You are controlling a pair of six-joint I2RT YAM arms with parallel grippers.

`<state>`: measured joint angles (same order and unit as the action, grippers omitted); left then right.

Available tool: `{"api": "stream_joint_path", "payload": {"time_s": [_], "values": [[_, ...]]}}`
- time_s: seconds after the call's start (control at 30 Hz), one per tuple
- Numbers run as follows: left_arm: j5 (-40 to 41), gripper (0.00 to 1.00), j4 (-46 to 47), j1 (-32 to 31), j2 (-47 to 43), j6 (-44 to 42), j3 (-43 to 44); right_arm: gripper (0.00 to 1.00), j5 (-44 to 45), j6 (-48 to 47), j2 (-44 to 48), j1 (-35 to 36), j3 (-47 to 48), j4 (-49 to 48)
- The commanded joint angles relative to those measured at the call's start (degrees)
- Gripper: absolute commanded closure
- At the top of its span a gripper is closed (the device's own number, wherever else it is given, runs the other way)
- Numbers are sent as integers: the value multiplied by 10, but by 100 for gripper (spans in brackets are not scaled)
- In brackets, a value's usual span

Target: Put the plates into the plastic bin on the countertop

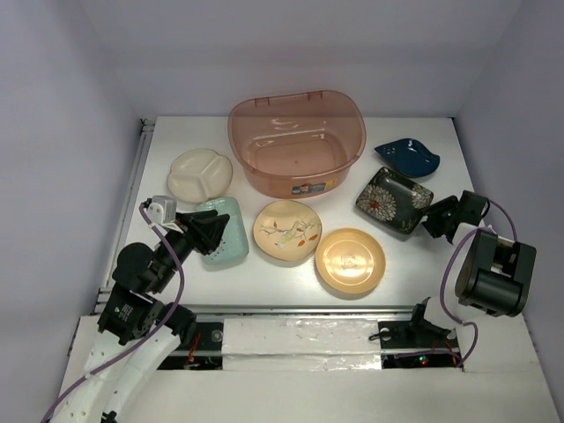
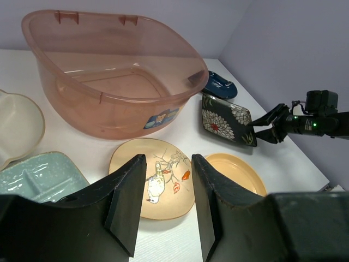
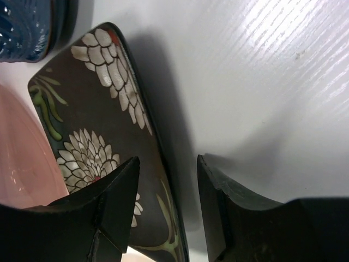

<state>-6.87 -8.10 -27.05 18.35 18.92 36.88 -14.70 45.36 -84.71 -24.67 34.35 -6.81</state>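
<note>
Between parted right gripper [image 3: 168,162] jaws, rim of black square plate [image 3: 92,125]; left gripper [image 2: 168,164] jaws apart too.

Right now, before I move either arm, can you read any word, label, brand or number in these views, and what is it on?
Sticker on the side of the plastic bin: a coloured picture label, any print too small and blurred to read.
Centre of the orange-tan plate: a faint mark, not readable.
No other text shows in any view.
</note>
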Motion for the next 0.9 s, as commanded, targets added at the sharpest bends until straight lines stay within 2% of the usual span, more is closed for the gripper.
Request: {"api": "stream_joint_path", "payload": {"time_s": [0.0, 0.23, 0.47, 0.57, 0.67, 0.73, 0.87], "values": [[-2, 64, 14, -4, -1, -5, 12, 48, -19, -11, -3, 1, 14, -25], [-1, 64, 14, -4, -3, -5, 12, 52, -35, -33, -36, 1, 61, 11], [2, 64, 15, -4, -11, -6, 13, 52, -58, -72, -79, 1, 122, 66], [4, 64, 15, -4, -18, -5, 13, 52, -67, -102, -107, 1, 161, 144], [8, 64, 14, -4, -24, -7, 13, 54, -64, -121, -124, 1, 182, 170], [9, 64, 14, -4, -22, -7, 13, 59, -63, -121, -132, 1, 189, 185], [10, 64, 14, -4, -22, -8, 14, 64, -60, -118, -146, 1, 211, 214]]}}
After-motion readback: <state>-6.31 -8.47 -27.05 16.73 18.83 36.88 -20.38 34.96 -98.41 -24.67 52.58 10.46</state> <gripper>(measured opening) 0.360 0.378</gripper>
